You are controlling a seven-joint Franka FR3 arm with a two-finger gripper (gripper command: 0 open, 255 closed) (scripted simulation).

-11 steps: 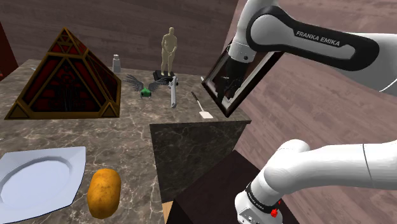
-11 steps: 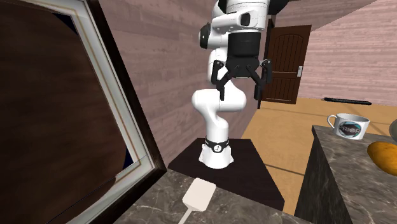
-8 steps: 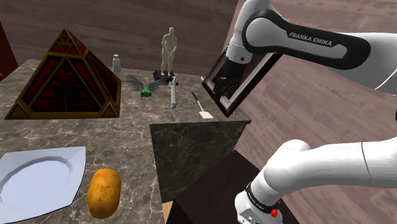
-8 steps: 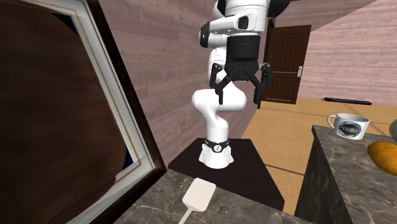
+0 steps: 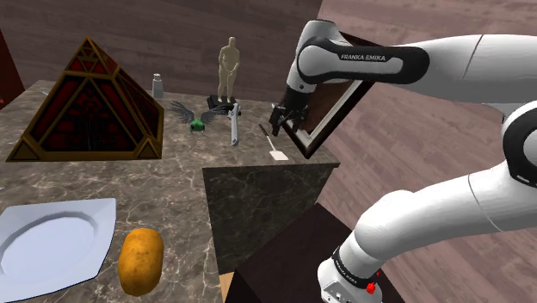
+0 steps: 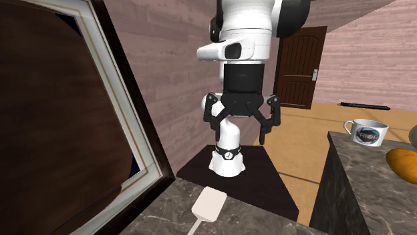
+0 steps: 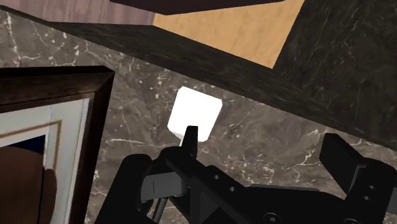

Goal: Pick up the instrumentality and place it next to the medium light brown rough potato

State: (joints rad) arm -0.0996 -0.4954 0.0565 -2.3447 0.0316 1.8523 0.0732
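On the marble counter (image 5: 185, 176), towards the shoulder view's far right beside the leaning picture frame (image 5: 334, 102), the white-bladed tool (image 5: 279, 156) lies flat, well apart from the potato (image 5: 141, 260) at the near left. The gripper (image 5: 280, 122) hangs just above the tool, fingers spread wide and touching nothing. This looks like the approach before the grasp; next it should lower until the fingers straddle the thin handle, then close, keeping clear of the frame
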